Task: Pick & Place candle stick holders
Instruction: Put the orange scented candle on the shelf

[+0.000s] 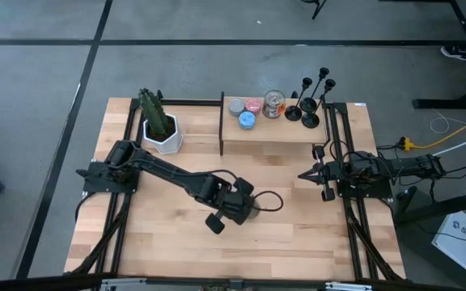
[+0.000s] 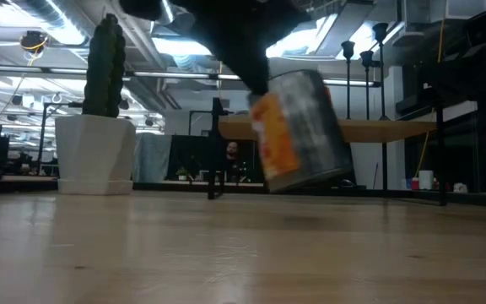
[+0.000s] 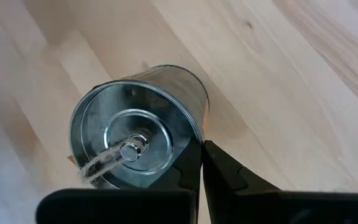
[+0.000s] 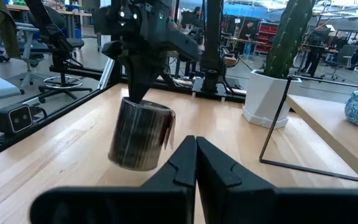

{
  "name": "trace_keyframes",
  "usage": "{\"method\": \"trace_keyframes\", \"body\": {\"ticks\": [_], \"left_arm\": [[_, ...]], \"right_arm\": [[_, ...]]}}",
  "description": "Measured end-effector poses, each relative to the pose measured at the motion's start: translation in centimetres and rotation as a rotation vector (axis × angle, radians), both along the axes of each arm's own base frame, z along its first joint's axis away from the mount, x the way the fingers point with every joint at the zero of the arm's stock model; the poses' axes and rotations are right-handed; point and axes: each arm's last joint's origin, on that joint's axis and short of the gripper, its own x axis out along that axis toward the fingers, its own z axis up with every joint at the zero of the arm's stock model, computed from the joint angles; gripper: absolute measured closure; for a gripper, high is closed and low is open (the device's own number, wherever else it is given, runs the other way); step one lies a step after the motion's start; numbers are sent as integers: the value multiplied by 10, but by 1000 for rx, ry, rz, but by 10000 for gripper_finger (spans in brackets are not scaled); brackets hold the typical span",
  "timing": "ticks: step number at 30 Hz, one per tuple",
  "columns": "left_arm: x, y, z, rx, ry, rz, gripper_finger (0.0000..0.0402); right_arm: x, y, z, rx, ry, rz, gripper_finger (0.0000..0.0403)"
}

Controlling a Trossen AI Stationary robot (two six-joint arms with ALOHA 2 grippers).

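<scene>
3 black candle stick holders point(image 1: 315, 99) stand at the right end of the raised wooden shelf point(image 1: 273, 134), thin-stemmed. The low view best shows the tin's point(image 2: 300, 129) orange label. Left hand point(image 1: 217, 220) grasps that tin above the table point(image 1: 298, 234); its fingers are mostly hidden. Right hand point(image 1: 304, 175) is clenched, in front of the shelf's right end.
</scene>
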Motion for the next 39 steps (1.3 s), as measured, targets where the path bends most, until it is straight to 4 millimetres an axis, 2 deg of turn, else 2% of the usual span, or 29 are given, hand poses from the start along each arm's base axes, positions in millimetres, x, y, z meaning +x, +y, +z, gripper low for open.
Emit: {"method": "trace_keyframes", "body": {"ticks": [7, 16, 20, 25, 34, 39], "left_arm": [[11, 5, 6, -21, -106, 3, 400], [22, 22, 13, -34, -193, 44, 400], [26, 26, 26, -55, -218, 47, 400], [31, 35, 53, -108, -281, 45, 400], [36, 72, 96, -68, -374, 89, 400], [38, 106, 108, -22, -411, 135, 400]], "right_arm": [[0, 0, 0, 0, 0, 0, 392], [0, 0, 0, 0, 0, 0, 392], [0, 0, 0, 0, 0, 1, 392], [0, 0, 0, 0, 0, 0, 392], [0, 0, 0, 0, 0, 0, 392], [0, 0, 0, 0, 0, 0, 392]]}}
